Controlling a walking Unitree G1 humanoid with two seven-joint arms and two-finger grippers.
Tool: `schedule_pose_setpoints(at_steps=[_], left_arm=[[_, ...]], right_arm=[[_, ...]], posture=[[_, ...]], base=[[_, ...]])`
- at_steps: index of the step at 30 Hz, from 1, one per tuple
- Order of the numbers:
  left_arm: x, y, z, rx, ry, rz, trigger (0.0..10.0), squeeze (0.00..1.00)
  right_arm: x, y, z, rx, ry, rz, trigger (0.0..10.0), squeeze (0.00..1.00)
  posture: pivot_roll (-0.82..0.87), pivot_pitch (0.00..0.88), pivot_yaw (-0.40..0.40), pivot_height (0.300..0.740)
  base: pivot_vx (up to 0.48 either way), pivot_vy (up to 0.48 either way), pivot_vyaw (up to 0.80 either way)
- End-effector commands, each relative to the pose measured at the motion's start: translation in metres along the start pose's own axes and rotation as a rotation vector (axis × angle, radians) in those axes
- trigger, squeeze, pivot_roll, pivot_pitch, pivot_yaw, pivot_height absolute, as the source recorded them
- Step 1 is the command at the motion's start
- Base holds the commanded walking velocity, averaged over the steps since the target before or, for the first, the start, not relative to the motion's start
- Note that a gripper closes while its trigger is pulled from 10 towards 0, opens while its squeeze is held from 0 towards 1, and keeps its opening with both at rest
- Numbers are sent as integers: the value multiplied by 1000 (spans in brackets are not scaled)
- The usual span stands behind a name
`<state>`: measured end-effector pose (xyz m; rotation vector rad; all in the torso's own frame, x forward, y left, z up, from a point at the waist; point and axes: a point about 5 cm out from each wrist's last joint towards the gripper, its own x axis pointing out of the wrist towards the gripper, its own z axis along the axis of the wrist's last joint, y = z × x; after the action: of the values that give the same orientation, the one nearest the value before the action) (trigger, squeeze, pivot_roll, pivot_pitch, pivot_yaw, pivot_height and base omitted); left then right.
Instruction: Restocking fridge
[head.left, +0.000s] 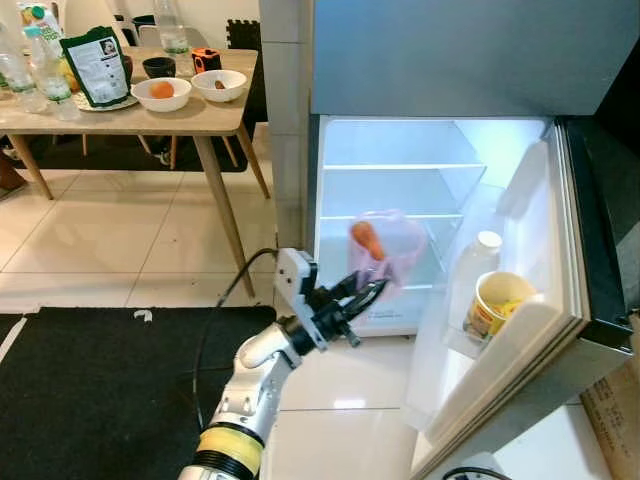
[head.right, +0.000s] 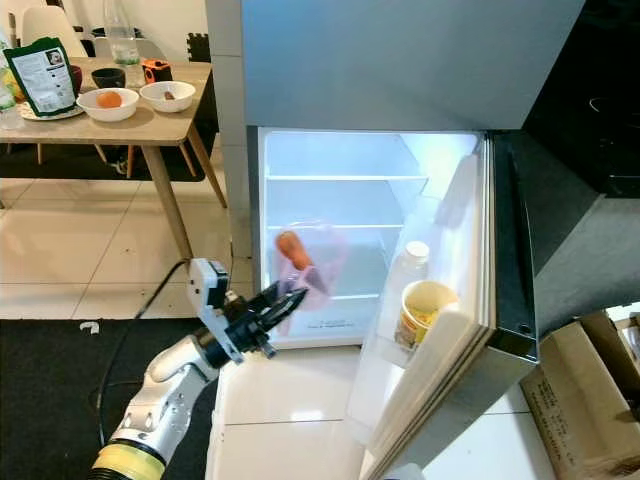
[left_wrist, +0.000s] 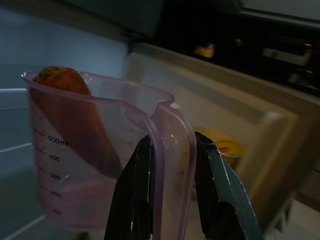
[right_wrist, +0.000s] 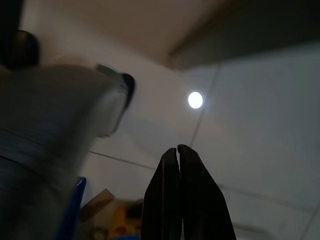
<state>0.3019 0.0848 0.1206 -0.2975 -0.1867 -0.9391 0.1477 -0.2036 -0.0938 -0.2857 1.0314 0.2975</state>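
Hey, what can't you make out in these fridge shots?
- Bottom of the jug: eye views, hidden behind the left hand.
- Bag print on the table: too small to read.
- Lower fridge and door: cut off by the edge.
- Cup contents: yellowish, but too unclear to identify.
- Grey shape by the right hand: blurred in the right wrist view.

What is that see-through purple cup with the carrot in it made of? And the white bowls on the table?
The measuring cup in the left pincer looks like clear, purple-tinted plastic: you can see the carrot through its wall, and the numbers are printed on it. The two white bowls on the wooden-looking table look smooth, perhaps ceramic, though they could be plastic.
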Motion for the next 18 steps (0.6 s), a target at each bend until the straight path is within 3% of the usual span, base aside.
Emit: schedule_pose_setpoints(at_steps=[1,3,8,9,11,14,17,18], left_arm=[[-2,8,3,42,4,45,10000,0],[-12,23,-1,68,26,163,10000,0],[-19,32,-7,74,41,248,10000,0],[-26,36,-14,79,70,304,10000,0],[-35,39,-22,90,105,365,10000,0],[-44,42,-28,97,136,419,10000,0],[-59,47,-42,102,199,509,10000,0],[-59,47,-42,102,199,509,10000,0]], right_arm=[[1,1,11,-15,-47,37,10000,0],[3,4,26,-39,-93,118,10000,0],[3,6,34,-67,-121,203,10000,0],[2,12,45,-59,-165,324,10000,0],[1,17,58,-43,-229,434,10000,0],[0,20,71,-21,-285,490,10000,0],[1,13,99,-28,-387,395,10000,0],[1,13,99,-28,-387,395,10000,0]], posture=[[-59,70,-50,740],[-61,66,-50,740],[-60,67,-52,740],[-58,68,-54,740],[-57,75,-53,740],[-57,81,-49,740],[-62,70,-50,740],[-62,70,-50,740]], base=[[0,0,0],[0,0,0],[0,0,0],[0,0,0],[0,0,0],[0,0,0],[0,0,0],[0,0,0]])
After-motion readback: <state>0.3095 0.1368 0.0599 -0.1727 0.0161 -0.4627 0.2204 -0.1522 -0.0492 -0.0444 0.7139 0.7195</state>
